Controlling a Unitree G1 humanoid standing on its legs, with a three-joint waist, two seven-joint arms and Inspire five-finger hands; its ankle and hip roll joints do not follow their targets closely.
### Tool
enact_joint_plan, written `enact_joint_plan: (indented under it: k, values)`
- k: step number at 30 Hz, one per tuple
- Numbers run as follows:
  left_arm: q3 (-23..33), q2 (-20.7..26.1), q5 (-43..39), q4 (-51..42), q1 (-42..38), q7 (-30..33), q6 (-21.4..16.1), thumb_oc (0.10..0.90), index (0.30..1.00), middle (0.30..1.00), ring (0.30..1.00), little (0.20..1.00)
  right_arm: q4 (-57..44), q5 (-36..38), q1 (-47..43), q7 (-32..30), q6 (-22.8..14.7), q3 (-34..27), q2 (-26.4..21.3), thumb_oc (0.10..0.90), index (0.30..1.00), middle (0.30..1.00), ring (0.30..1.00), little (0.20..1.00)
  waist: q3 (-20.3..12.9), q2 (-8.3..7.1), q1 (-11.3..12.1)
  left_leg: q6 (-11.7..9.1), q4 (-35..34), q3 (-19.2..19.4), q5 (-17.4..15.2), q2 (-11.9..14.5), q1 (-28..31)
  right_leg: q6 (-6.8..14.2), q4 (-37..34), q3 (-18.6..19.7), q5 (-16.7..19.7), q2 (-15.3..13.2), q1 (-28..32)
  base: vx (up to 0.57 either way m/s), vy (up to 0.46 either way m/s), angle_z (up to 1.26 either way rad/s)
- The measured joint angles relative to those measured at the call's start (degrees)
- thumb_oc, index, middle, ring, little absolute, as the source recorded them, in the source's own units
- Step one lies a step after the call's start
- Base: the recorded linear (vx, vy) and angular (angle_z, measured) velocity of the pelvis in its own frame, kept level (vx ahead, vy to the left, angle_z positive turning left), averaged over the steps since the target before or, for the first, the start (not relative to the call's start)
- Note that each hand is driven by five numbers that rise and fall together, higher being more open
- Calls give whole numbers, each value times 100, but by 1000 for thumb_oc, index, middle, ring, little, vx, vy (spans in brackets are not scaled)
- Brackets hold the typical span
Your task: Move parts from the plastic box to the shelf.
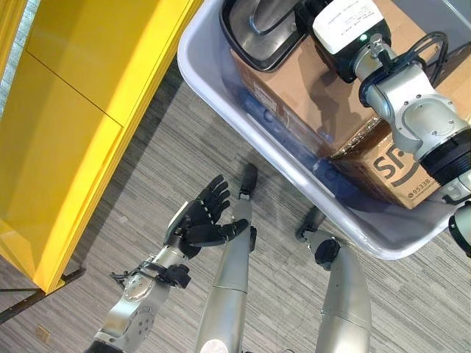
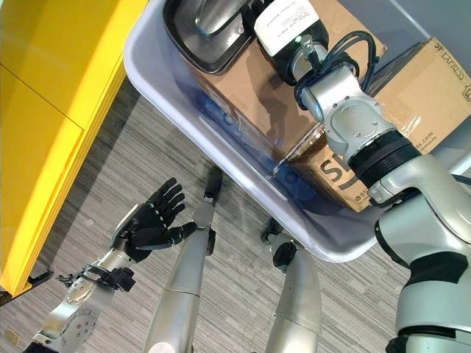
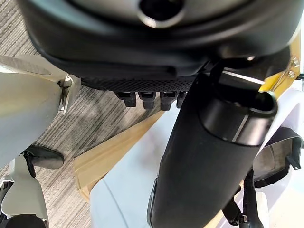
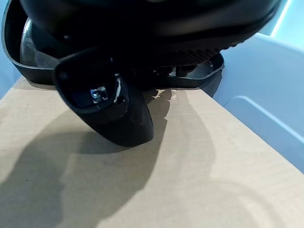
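The plastic box (image 1: 221, 81), a pale grey tub, is taken as the landmark. Inside it cardboard cartons (image 1: 309, 81) are stacked, and a black-rimmed part with a shiny metal centre (image 1: 257, 26) rests on top of them at the far end of the box. The yellow shelf (image 1: 66, 125) stands close beside the box, across a strip of grey carpet.

The main risk is judged to be a poor grasp on the part. It sits on a smooth carton top, so it could be pushed along or tipped off the carton if it is met from the side rather than gripped at its rim. A second risk is the box wall: the part may be caught on the rim of the box as it is lifted out, and dropped on the way to the shelf.

The right hand (image 4: 109, 99) is reached deep into the box, its forearm stretched over the cartons, with the thumb lowered just above the carton surface and close against the near edge of the part. Its fingers are fully open. The left hand (image 1: 206, 217) is held outside the box, above the carpet, palm up, fingers loosely spread, and nothing is held in it.
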Motion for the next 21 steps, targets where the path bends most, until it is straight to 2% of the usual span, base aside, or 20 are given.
enact_joint_plan:
  k: [5, 7, 8, 9, 10, 11, 13, 14, 17, 21]
  values:
    - [-28, 0, 0, -3, -1, 8, -4, 900, 1000, 1000, 1000, 1000, 71, -4, -115, -18, 97, 0, 1, 400, 300, 300, 300, 300, -36, -2, 89, -140, -105, -2, -172, -6, -31, 68, -156, 8, -36, 20, -16, -5, 1, -1]
    - [-91, 1, 2, 7, 14, 20, 3, 900, 1000, 1000, 1000, 1000, 110, -2, -121, -30, 121, -47, -5, 400, 300, 300, 300, 300, -59, 2, 147, 103, 466, -2, -468, -113, -204, 68, -188, -18, -35, -47, -19, -7, -4, -13]
    - [-129, -7, 4, 7, 36, 43, 3, 900, 1000, 1000, 1000, 1000, 149, 1, -136, -71, 96, -60, 4, 400, 300, 300, 300, 300, -77, 8, 245, 34, 444, -64, -441, -77, -189, 186, 6, 32, -33, 25, -47, -21, -20, -23]
    - [-133, -4, 5, -12, 38, 57, -4, 900, 1000, 1000, 1000, 1000, 219, 1, -141, -75, 79, -64, -3, 400, 300, 300, 300, 300, -104, 5, 237, -6, 429, -21, -415, -100, -200, 135, 474, 187, -161, 35, -148, -24, -26, 12]
    - [-131, 13, 5, -64, 54, 70, -9, 900, 1000, 1000, 1000, 1000, 233, -5, -89, -128, 92, -64, -22, 400, 300, 300, 300, 300, -183, -17, 170, -9, 345, 5, -415, -192, -248, 135, 584, 270, -347, 63, 31, -24, -21, 56]
    - [-70, 13, 5, -122, 43, 77, -21, 900, 1000, 1000, 1000, 1000, 233, -4, -125, -166, 92, -110, -139, 400, 300, 300, 300, 300, -221, -32, 133, -61, 311, -14, -394, -235, -301, 90, 357, 251, -270, 80, 84, -27, -17, 57]
    - [-80, 30, 11, -119, 0, 76, -6, 900, 1000, 1000, 1000, 1000, 234, -1, -157, -182, 94, -241, -161, 400, 300, 300, 300, 300, -217, -71, 186, 104, 901, -13, -529, -231, -363, 83, 192, 60, -259, 69, 137, -13, -6, 13]
    - [-94, 33, 15, -95, 9, 73, 2, 900, 1000, 1000, 1000, 1000, 222, -1, -130, -189, 94, -241, -184, 400, 300, 300, 300, 300, -215, -68, 187, 110, 801, -52, -416, -241, -301, 98, 167, 37, -241, 72, 163, -19, 1, 4]
    - [-76, 32, 57, -70, 23, 74, 3, 900, 1000, 1000, 1000, 1000, 205, 6, -65, -259, 61, -245, -241, 400, 300, 300, 300, 300, -211, -76, 145, 108, 584, 1, -368, -254, -138, 133, 26, 92, -140, 88, 279, -41, -4, 7]
    - [17, 32, 61, -81, 8, 69, 5, 900, 1000, 1000, 1000, 1000, -187, 2, 193, -276, -185, -243, -399, 400, 300, 300, 300, 300, -149, -139, 102, 189, 525, 55, -228, -211, 65, 101, -91, 97, 18, 143, 488, -54, 34, -2]
